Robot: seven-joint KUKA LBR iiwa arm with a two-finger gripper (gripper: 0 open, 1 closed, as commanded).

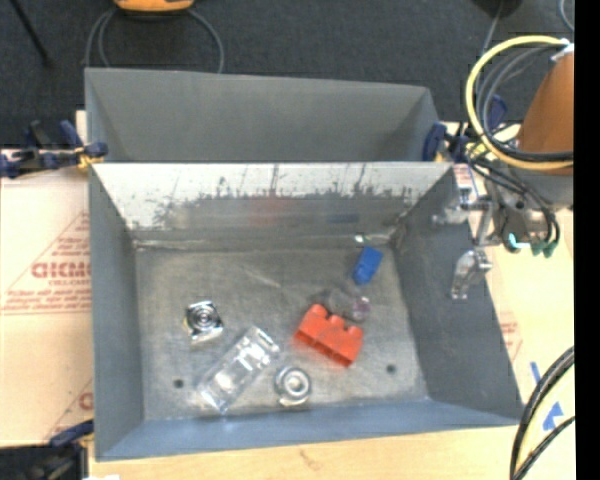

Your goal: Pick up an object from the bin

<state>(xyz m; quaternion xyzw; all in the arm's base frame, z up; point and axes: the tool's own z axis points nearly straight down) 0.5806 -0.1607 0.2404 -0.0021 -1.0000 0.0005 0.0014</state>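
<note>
Camera view from above has the arm coming in from the right, its orange cover and looped yellow and black cables sitting high beside the bin's far right corner. The wrist points down and to the left, which puts the gripper [466,268] over the right sloping wall of the grey metal bin [270,128], above the floor where the loose things lie. Whether the pincer is open or closed cannot be told from this angle.

Nearest to it is a small blue cylinder [367,265], lying to its left on the bin floor close to the back wall and clearly apart from it. Just below that, toward the front, lies a small clear piece [358,308], and beside it a red toy block [330,335], tilted, roughly in the middle of the floor. Farther left are a silvery metal part [205,321], a clear plastic box [238,368] lying slantwise, and a second silvery round part [293,385] near the front wall.

Counted: one blue cylinder, one clear piece, one red block, one clear box and two silvery metal parts.
</note>
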